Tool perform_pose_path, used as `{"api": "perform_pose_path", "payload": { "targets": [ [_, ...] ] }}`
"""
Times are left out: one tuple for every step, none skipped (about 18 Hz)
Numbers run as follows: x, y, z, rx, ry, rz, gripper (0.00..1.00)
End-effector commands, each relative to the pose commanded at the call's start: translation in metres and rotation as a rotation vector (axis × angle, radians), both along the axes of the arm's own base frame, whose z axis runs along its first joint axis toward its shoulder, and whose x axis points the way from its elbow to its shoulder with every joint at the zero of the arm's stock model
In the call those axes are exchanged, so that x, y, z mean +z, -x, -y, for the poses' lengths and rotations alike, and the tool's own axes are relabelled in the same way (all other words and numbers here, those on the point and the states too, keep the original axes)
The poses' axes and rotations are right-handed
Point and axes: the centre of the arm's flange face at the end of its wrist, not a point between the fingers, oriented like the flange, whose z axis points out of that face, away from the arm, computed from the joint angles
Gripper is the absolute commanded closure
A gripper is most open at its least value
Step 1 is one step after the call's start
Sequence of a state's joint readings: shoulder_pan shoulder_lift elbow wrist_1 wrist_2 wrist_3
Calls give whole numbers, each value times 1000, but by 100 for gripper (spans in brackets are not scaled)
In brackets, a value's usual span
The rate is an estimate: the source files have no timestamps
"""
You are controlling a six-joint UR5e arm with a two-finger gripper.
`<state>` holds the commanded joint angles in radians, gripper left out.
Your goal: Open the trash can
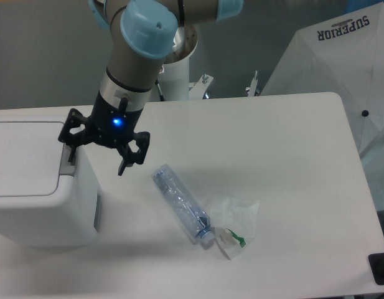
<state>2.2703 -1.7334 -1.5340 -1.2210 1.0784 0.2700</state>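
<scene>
Trash can [36,187] sits just left of and below the gripper [97,157], cut off by the frame edge; smooth white plastic, rounded corners, flat lid shut. Its grey tab is mostly hidden behind 1 finger. Gripper's spread wide. Crushed clear bottle [181,204] and crinkly wrapper [236,221] lie lower right on the white desk [279,156].

The white table [291,162] carries the trash can [36,187], a crushed bottle [179,202] and a crumpled wrapper [236,221].
</scene>
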Motion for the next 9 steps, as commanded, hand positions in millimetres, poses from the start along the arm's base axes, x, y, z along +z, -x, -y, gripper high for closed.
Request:
{"api": "perform_pose_path", "payload": {
  "targets": [
    [-1, 0, 0, 0, 0, 0, 0],
    [-1, 1, -1, 0, 1, -1, 0],
    [-1, 1, -1, 0, -3, -4, 0],
    [-2, 1, -1, 0, -3, -4, 0],
    [-2, 1, -1, 0, -3, -4, 0],
    [-2, 1, -1, 0, -3, -4, 0],
    [-2, 1, -1, 0, -3, -4, 0],
    [-1, 1, -2, 0, -4, -5, 0],
    [-1, 2, -2, 0, -5, -6, 0]
  ]
}}
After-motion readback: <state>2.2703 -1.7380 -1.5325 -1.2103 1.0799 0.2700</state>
